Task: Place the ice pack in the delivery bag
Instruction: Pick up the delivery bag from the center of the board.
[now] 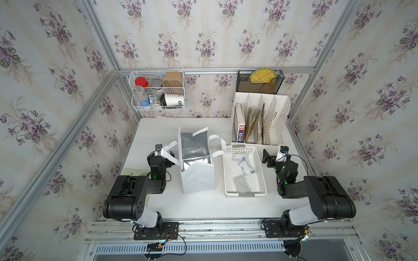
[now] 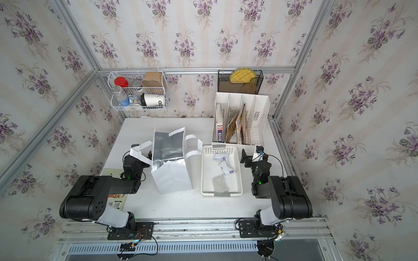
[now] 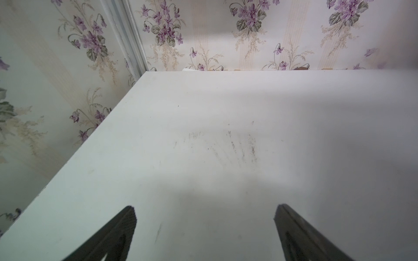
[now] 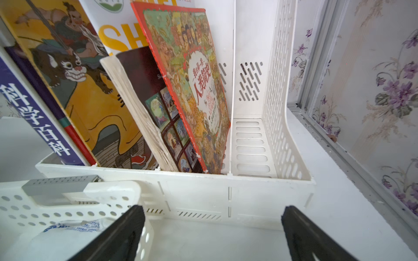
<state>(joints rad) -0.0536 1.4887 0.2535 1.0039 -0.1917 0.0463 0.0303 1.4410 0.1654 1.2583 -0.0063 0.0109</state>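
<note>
The delivery bag [image 1: 196, 178] [image 2: 172, 178] stands upright mid-table, its mouth open and its silver lining showing. Ice packs lie in a white perforated basket [image 1: 262, 178] [image 2: 221, 193] to its right: two white pouches with blue print [image 1: 247, 169] [image 2: 227, 169] and a greyish one [image 1: 241, 183]. My left gripper [image 1: 165, 153] [image 3: 205, 208] is open over bare table beside the bag's left wall, with a bag strap [image 1: 168, 146] draped over it. My right gripper [image 1: 274, 154] [image 4: 212, 209] is open just right of the basket's far corner. One ice pack [image 4: 67, 228] shows in the right wrist view.
A white file rack [image 1: 278, 117] [image 4: 282, 90] holding books stands at the back right, close to my right gripper. A wire basket [image 1: 158, 90] with bottles and cups and a black mesh holder [image 1: 260, 81] hang on the back wall. A booklet [image 2: 115, 201] lies under my left arm.
</note>
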